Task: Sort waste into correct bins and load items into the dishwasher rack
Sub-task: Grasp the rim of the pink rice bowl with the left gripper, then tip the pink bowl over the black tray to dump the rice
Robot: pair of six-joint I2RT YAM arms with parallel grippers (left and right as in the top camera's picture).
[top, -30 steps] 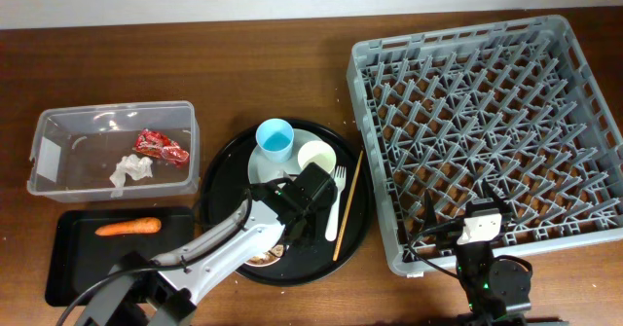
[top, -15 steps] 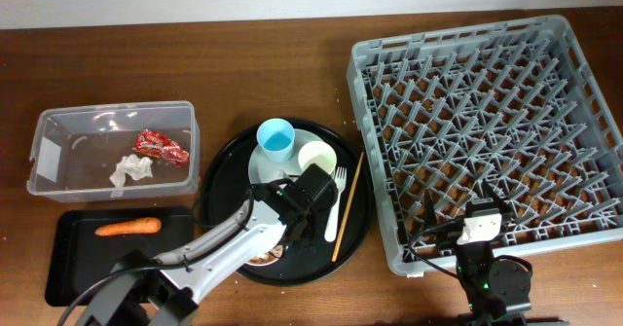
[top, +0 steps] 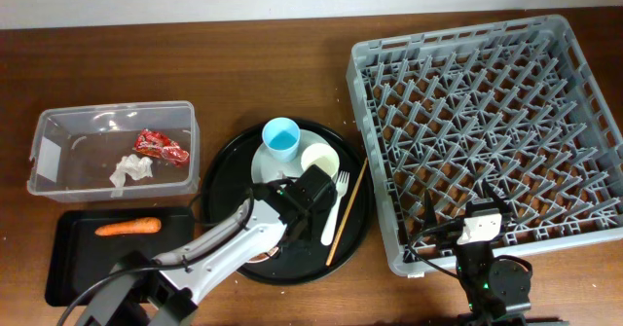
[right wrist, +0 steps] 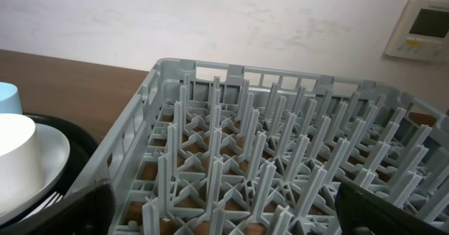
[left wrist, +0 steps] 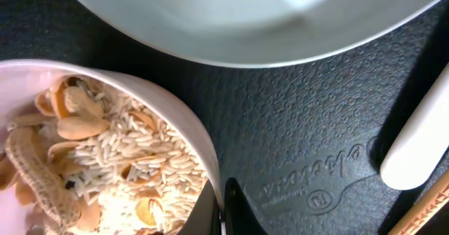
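Pinching the rim of the pink bowl point(left wrist: 175, 116), the left fingers point(left wrist: 235, 212) close on it inside the round black tray point(top: 222, 185), toward its front. Rice scraps point(left wrist: 133, 158) fill the bowl, just beside the plate point(left wrist: 280, 17). Right of the tray, the right fingers point(right wrist: 70, 207) stand spread wide at the grey rack point(top: 487, 122).

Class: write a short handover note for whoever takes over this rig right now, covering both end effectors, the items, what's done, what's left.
Left end effector: shut on the rim of the pink bowl, rice scraps inside.
Right end effector: open, empty, at the near edge of the rack.
Done: wrapper and tissue in the clear tub; carrot in the black tray.
To do: dump scraps; load bowl, plate, blue cup, cream cup, fork, chopsticks, all on the round tray.
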